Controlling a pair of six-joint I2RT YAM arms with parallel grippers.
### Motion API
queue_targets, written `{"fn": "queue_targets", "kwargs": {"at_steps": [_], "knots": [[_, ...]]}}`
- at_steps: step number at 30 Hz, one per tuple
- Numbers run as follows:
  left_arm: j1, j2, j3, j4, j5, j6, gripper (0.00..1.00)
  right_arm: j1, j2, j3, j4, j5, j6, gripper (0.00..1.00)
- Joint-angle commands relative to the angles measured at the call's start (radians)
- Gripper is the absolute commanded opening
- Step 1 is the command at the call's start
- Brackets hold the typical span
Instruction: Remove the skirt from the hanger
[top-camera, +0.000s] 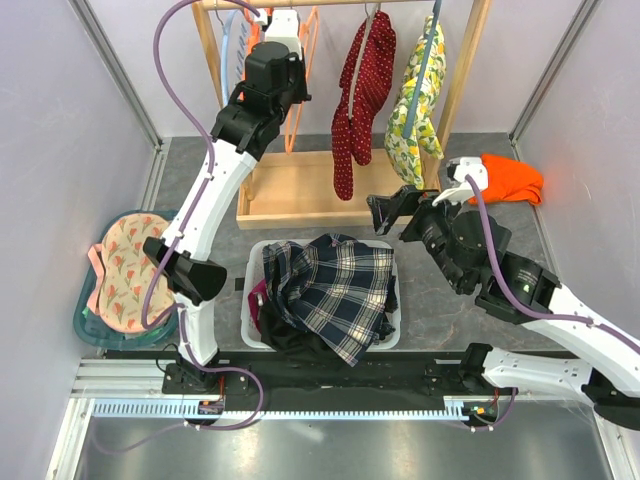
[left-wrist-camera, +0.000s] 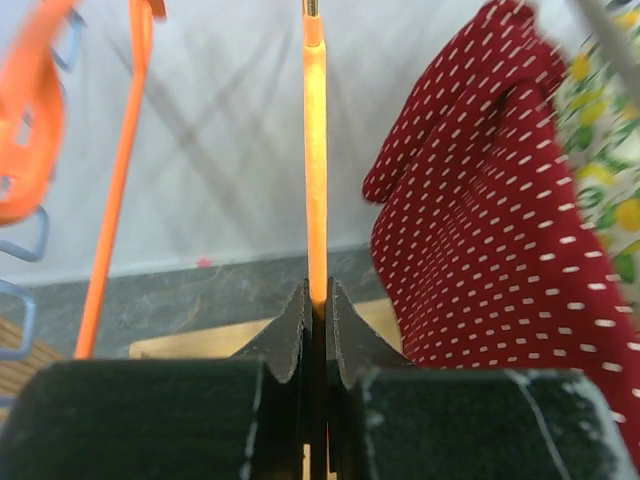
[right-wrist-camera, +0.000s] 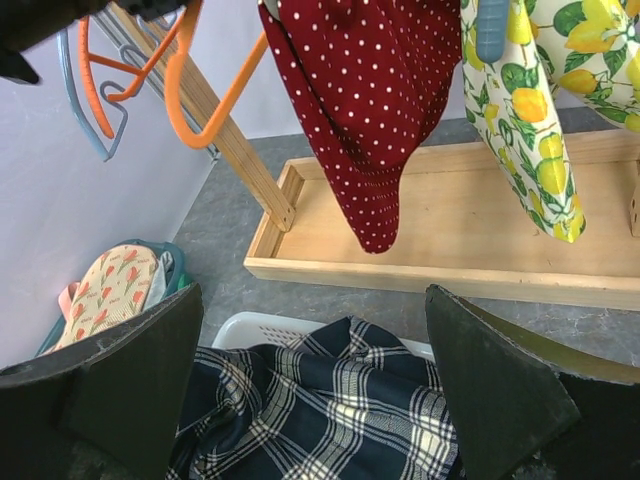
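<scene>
Most of this job looks done to me. The skirt (top-camera: 335, 285) is lying crumpled in the white basket (top-camera: 248, 290) at about 6 o'clock in the top view. It's completely off the hanger (left-wrist-camera: 316, 170), which is well away at 12 o'clock by the rack's rail. The left gripper (left-wrist-camera: 316, 300) is clamped tight on the hanger's thin bar, and in the wrist view the bar runs straight up out of the jaws. So I'd call the step in hand parking the bare hanger back on the rail. I can't tell whether its hook is actually over the rail, since that bit gets cut off at the frame edge. If it is, the next move is just to let go and back out. If not, it needs a small lift and a hook-on first. Room up there is tight: a brighter orange hanger (left-wrist-camera: 120, 180) sits at 9 o'clock of the held one and the red dotted garment (left-wrist-camera: 500, 220) is close at 3 o'clock. Pulling back toward the base looks cleaner than going sideways. The right gripper (top-camera: 392, 212) has its jaws spread wide with nothing in them. It hovers over the basket's far rim at about 1 o'clock of the skirt, with the wooden rack tray (top-camera: 290, 190) just beyond. It could lift away toward 3 o'clock, stopping short of the orange cloth (top-camera: 510, 180).
</scene>
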Motion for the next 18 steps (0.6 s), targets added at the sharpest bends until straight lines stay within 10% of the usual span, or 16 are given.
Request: {"fn": "queue_targets", "kwargs": {"at_steps": [1, 9, 18], "knots": [[-0.006, -0.009, -0.041, 0.043, -0.055, 0.058, 0.02, -0.001, -0.028, -0.012, 0.033, 0.003, 0.006, 0.98], [-0.029, -0.092, -0.119, 0.038, -0.058, 0.083, 0.02, -0.001, -0.044, -0.043, 0.045, 0.003, 0.006, 0.98], [-0.054, -0.213, -0.169, 0.086, -0.032, 0.168, 0.93, -0.001, -0.054, -0.053, 0.048, 0.011, 0.017, 0.98]]}}
